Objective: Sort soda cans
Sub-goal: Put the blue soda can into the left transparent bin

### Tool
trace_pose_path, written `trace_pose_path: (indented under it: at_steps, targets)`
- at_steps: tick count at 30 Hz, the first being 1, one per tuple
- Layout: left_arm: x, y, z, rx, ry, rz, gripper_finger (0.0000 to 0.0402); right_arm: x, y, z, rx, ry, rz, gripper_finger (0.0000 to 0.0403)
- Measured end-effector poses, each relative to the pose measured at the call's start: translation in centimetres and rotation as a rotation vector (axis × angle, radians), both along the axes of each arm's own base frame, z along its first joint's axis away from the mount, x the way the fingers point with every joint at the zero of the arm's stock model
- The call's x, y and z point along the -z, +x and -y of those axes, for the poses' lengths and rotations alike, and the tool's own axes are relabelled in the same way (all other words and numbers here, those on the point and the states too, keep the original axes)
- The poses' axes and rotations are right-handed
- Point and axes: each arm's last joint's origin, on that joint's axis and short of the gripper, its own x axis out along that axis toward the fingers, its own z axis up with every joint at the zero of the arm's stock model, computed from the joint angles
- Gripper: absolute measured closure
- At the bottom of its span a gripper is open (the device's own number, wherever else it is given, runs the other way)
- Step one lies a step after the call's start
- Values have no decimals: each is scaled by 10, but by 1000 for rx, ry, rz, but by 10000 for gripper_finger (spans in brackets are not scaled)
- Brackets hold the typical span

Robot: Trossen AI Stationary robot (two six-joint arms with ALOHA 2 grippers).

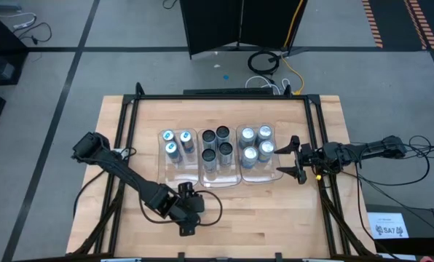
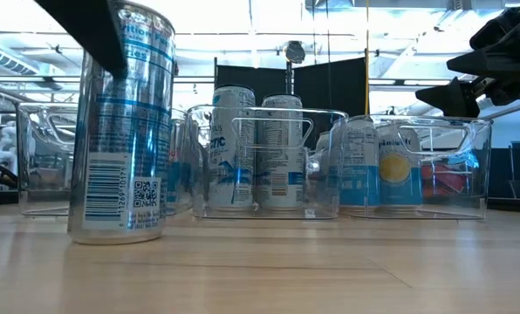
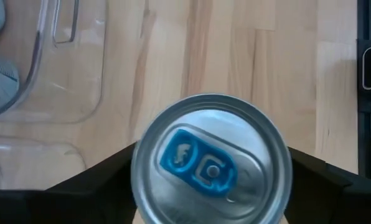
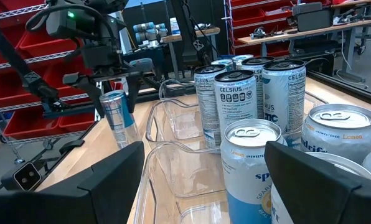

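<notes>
A silver soda can with a blue tab point(image 3: 211, 163) stands near the table's front, between the fingers of my left gripper point(image 1: 188, 209), which is closing on it from above. The low view shows the same can point(image 2: 120, 122) large in the foreground. Three clear trays sit mid-table. The left tray point(image 1: 175, 161) holds blue-topped cans point(image 1: 170, 149). The middle tray holds dark-topped cans point(image 1: 216, 145). The right tray holds silver-topped cans point(image 1: 255, 143). My right gripper point(image 1: 293, 157) is open, hovering beside the right tray's right side. My left gripper is closing around the blue-tabbed can at its upper wall point(image 3: 142, 180), one finger point(image 3: 104, 177) on each side, coming from above and pointing down. The can stands upright, and its base point(image 2: 116, 235) appears to rest on the table.
Bare wood point(image 1: 275, 218) lies in front of the trays and to the left point(image 1: 140, 131). A black frame rail point(image 1: 319, 138) runs along the table's sides. Cables point(image 1: 271, 69) lie on the floor beyond the far edge.
</notes>
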Motion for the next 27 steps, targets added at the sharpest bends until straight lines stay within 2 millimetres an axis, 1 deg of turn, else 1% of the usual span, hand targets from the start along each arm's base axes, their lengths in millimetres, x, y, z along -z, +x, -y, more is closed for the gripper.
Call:
trace_pose_path:
  at_steps: [7, 11, 15, 19, 21, 24, 27]
  targets:
    - [0, 0, -1, -18, -19, -11, 146, 0, 0, 0, 0, 0, 0, 78]
    - [-9, 0, -1, -17, -44, -23, 158, 0, 0, 0, 0, 0, 1, 78]
    - [-38, -2, -1, -6, -94, 56, 156, 0, 0, 0, 0, 0, 1, 78]
    - [-73, -14, -11, 0, -96, 156, 155, 0, 0, 0, 0, 0, -1, 78]
    - [-94, -27, -22, -34, -61, 212, 155, 0, 0, 0, 0, 0, -1, 78]
    - [-124, -53, -44, -113, 17, 289, 155, 0, 0, 0, 0, 0, -2, 78]
    - [-139, -79, -65, -214, 95, 323, 155, 0, 0, 0, 0, 0, -2, 78]
